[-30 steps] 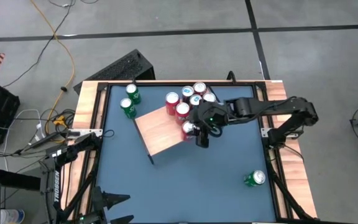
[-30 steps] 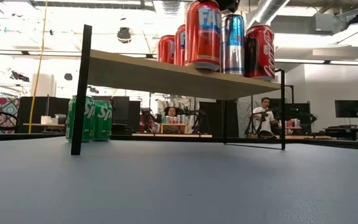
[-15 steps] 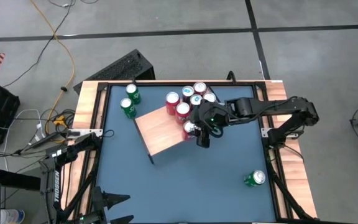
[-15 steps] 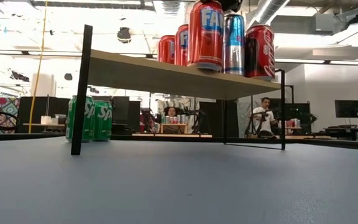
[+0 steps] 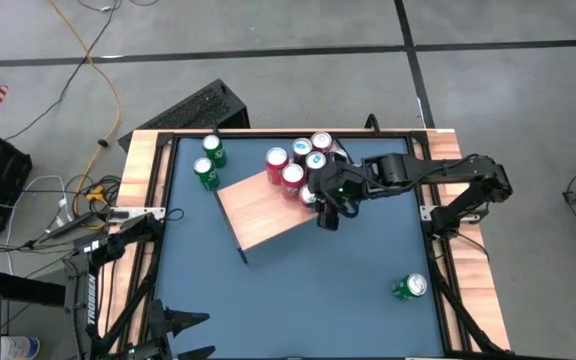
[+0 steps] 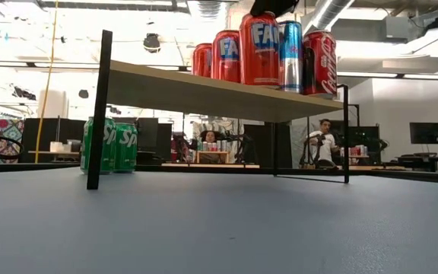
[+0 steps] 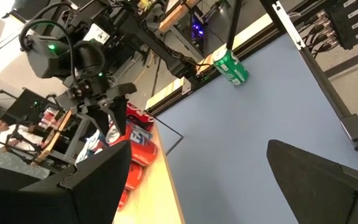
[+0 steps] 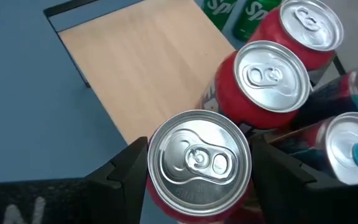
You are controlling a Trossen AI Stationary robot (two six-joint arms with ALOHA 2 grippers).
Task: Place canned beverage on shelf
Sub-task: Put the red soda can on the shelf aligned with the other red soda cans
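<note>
Right gripper [image 5: 326, 200] is over the near corner of the shelf [image 5: 258, 210], straddling the red can [image 8: 199, 158] from above, and you can see from table level that the can sits upright on the board with its base flat. Whether the gripper is pinching it or has already let go, I cannot tell from here, so treat that as your first hazard: lift away with any contact left on the can's side and you will tip it or carry it up. Second hazard is the edge: the can stands right by the shelf's rim, so a small sideways drag could send it over onto the table [image 5: 298, 290]. Third, it's crowded. Another red can [image 8: 267, 78] stands just beside it and a blue-and-silver can [image 6: 290, 53] close on the other side, so a swing toward them could topple the whole cluster. My call: spread wide, then rise straight up. The left gripper [image 7: 197, 174] waits wide apart and empty at the table's near-left corner, well clear.
</note>
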